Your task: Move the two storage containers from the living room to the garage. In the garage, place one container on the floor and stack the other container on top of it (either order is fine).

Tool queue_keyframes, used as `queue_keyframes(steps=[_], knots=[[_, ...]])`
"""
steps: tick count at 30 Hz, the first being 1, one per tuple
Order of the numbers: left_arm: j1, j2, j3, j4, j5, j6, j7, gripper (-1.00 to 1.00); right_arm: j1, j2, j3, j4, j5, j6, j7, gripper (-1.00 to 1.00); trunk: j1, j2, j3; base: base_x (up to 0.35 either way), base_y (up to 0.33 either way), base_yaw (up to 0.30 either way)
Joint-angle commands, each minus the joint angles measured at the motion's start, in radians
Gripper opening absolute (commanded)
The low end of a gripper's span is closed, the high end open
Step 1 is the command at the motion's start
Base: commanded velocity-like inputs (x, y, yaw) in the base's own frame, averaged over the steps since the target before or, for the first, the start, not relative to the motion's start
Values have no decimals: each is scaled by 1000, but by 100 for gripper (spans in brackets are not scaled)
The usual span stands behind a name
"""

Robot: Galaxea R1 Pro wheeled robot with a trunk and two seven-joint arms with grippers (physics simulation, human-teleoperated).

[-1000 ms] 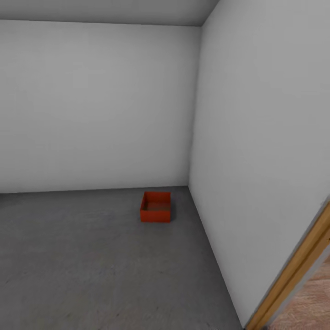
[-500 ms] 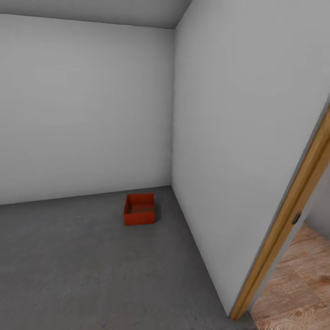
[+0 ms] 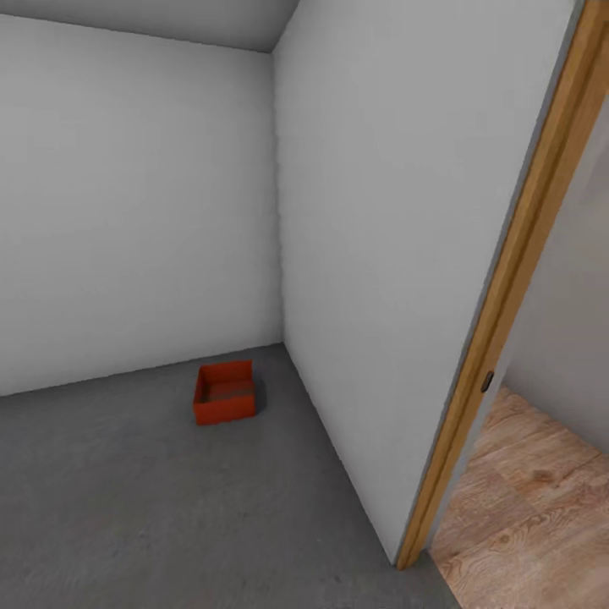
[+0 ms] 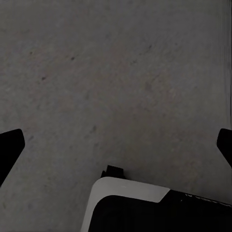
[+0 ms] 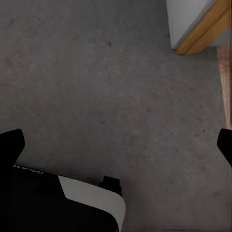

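Observation:
One orange-red storage container (image 3: 224,393) sits lidless on the dark grey garage floor (image 3: 127,499), close to the corner of two white walls. It looks empty. In the left wrist view my left gripper (image 4: 116,150) hangs open over bare floor, its dark fingertips (image 4: 9,150) far apart with nothing between them. My right gripper (image 5: 116,147) is open too, above the floor (image 5: 106,92) near the door frame's foot (image 5: 203,36).
A white wall (image 3: 389,254) runs from the corner toward me and ends at a wooden door frame (image 3: 499,313). Beyond the frame lies light wood plank flooring (image 3: 533,507). Grey floor stretches open to the left.
The head view has swung to the right, so the container sits further left in the picture and more of the doorway and wood floor shows. The container itself has not moved.

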Motion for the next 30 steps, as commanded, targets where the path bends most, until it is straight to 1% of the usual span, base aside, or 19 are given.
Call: queue_keyframes(steps=[1,30], knots=[[-1,0,4,1,-2,-4,0,100,-1,0,1,1,9,-3,0,100,1,-2,-2,0,0,-298],[1,-1,3,3,-1,-8,-14,100,-1,0,0,1,7,-4,0,100,1,-2,-2,0,0,-298]])
